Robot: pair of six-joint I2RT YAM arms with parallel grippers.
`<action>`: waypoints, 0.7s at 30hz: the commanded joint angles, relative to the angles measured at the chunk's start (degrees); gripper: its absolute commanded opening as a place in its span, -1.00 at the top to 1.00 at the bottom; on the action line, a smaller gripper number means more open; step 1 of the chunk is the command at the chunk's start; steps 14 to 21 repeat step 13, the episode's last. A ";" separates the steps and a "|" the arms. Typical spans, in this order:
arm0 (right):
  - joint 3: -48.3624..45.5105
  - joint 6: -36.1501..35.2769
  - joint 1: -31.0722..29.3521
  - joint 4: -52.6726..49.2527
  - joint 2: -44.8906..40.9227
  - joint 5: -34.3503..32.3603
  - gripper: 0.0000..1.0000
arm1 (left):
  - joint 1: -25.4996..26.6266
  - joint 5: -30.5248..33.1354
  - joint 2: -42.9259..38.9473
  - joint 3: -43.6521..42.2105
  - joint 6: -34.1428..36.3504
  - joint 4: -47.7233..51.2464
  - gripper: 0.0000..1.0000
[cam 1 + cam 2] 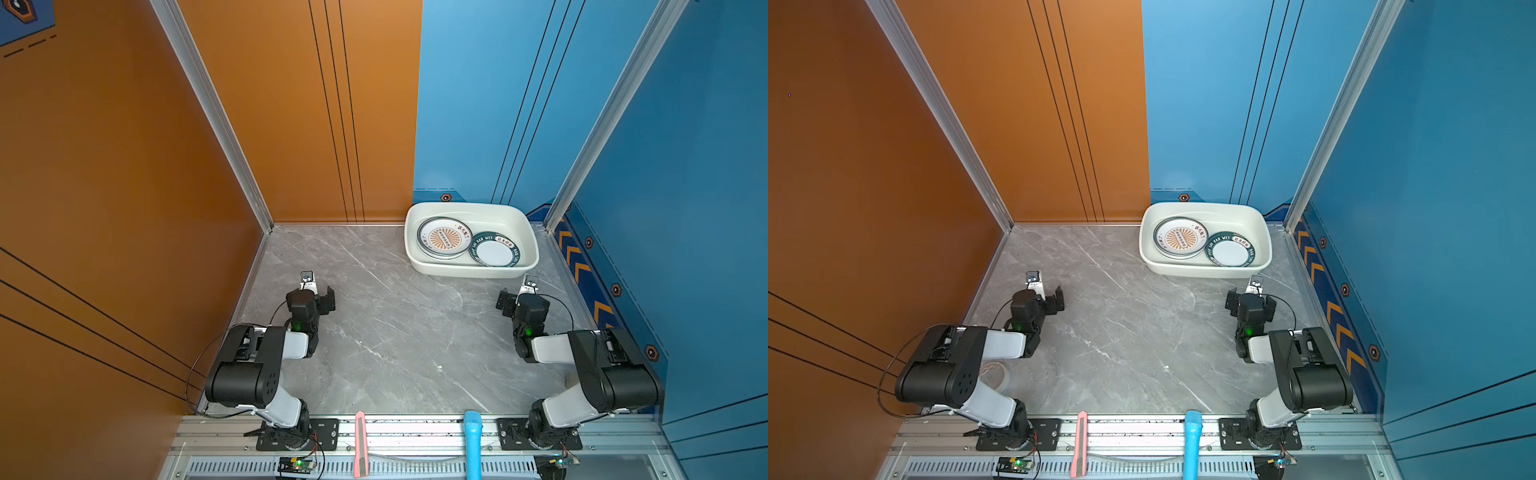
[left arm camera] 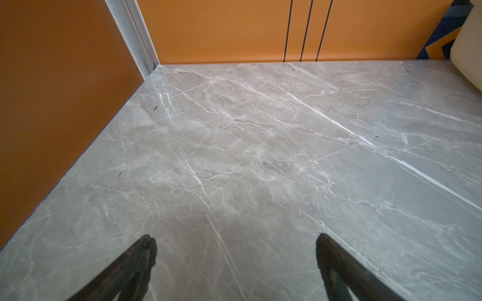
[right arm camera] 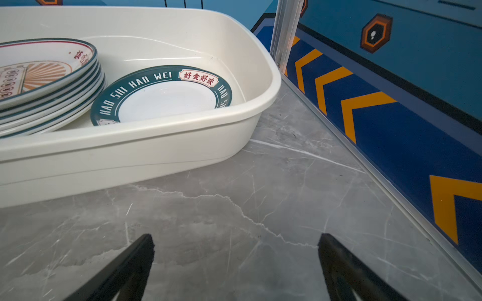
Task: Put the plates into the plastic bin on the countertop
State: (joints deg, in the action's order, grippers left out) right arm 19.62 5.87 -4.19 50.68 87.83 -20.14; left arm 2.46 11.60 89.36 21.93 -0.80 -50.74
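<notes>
The white plastic bin [image 1: 465, 271] [image 1: 1200, 272] [image 3: 117, 156] stands at the back right of the grey marble countertop [image 1: 395, 332]. Inside it, a stack of several plates topped by an orange sunburst one [image 1: 444, 239] [image 1: 1179, 239] [image 3: 39, 73] lies beside a dark-green-rimmed plate with lettering [image 1: 494, 251] [image 1: 1229, 251] [image 3: 164, 99]. No plate lies on the countertop. My left gripper [image 1: 321, 300] [image 2: 236, 242] hovers open and empty over bare marble near the left wall. My right gripper [image 1: 512, 303] [image 3: 234, 242] is open and empty just in front of the bin's near right corner.
An orange wall bounds the left and back left, a blue wall the right. Along the front aluminium rail lie a pink utility knife [image 1: 360, 442] and a blue handle [image 1: 473, 440]. In a top view a tape roll [image 1: 1000, 376] peeks from under the left arm.
</notes>
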 commanded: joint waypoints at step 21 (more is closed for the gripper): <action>0.88 -0.87 0.06 1.49 -0.16 -0.47 -0.99 | -0.33 -2.21 -0.20 0.16 1.06 -0.63 -0.96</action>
